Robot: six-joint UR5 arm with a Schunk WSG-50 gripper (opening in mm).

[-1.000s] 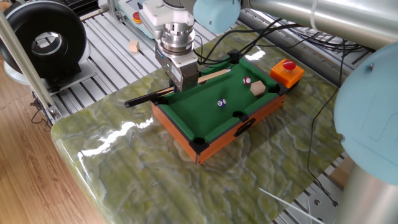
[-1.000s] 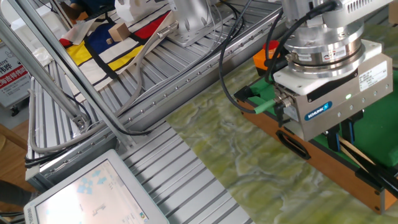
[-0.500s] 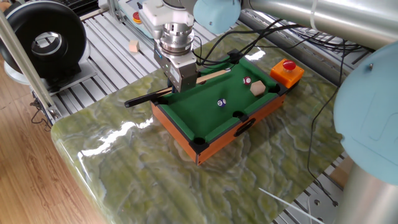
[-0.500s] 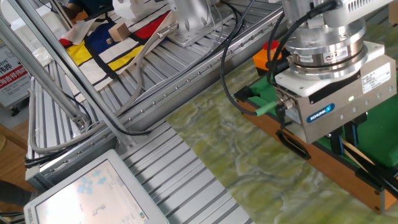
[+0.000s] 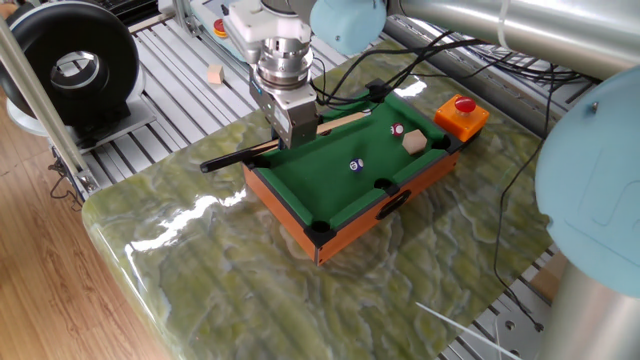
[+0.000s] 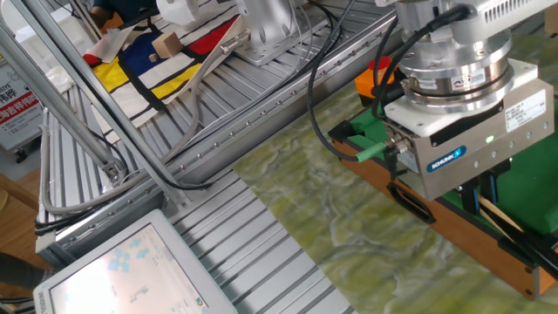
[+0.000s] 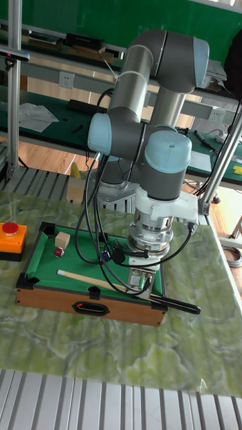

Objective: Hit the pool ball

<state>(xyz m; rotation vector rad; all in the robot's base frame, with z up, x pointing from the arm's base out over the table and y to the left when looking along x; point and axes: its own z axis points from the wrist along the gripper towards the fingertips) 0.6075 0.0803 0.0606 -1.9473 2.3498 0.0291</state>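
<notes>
Evidently our gripper (image 5: 297,131) had its fingers clenched on the cue stick (image 5: 262,147); the pool ball (image 5: 354,166) sat mid-felt, so a skewed push risked missing it or hitting the red-and-white ball (image 5: 397,130).

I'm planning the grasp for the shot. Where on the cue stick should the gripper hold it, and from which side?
Grip the cue stick on its shaft just ahead of the black butt end, near the pool table's end rail, coming from straight above. It lies flat and thin, so fingers can close across it. The gripper sits there now, closed on the stick.
</notes>
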